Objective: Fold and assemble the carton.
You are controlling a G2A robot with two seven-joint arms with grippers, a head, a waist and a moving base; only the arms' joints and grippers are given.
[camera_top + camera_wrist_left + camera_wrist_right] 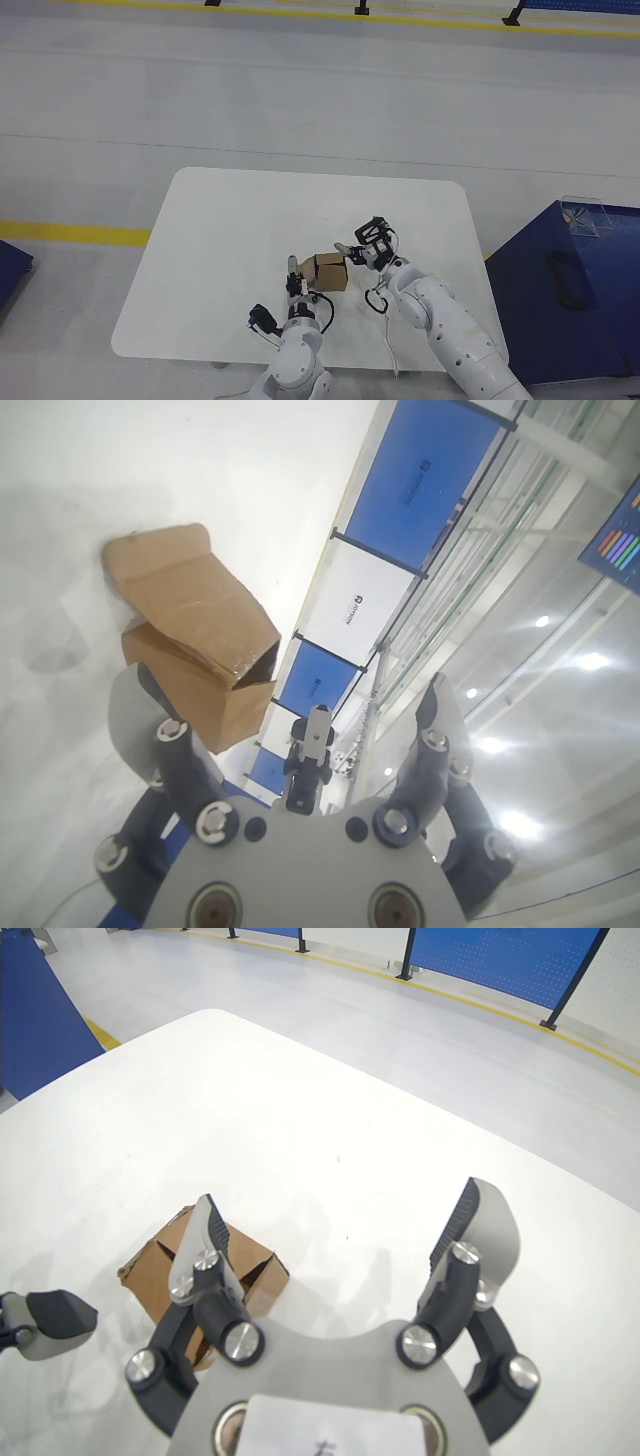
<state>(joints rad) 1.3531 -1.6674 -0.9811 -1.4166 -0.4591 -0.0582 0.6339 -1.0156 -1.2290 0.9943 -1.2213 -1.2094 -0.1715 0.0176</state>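
A small brown carton (331, 271) rests on the white table (230, 230), near the front middle. In the right wrist view the carton (155, 1283) has its top flaps folded in across each other. In the left wrist view the carton (200, 635) has one flap standing out and a dark gap at a corner. My left gripper (292, 268) is open just to the carton's left, its fingers (135, 700) beside the box. My right gripper (358, 244) is open at the carton's far right corner, one finger (207, 1233) over its top. Neither holds anything.
A dark blue bench (570, 290) stands off the table's right edge. Yellow floor lines (70, 233) run to the left. Blue barrier panels (500, 963) stand across the floor beyond the table. The table's back and left parts are bare white surface.
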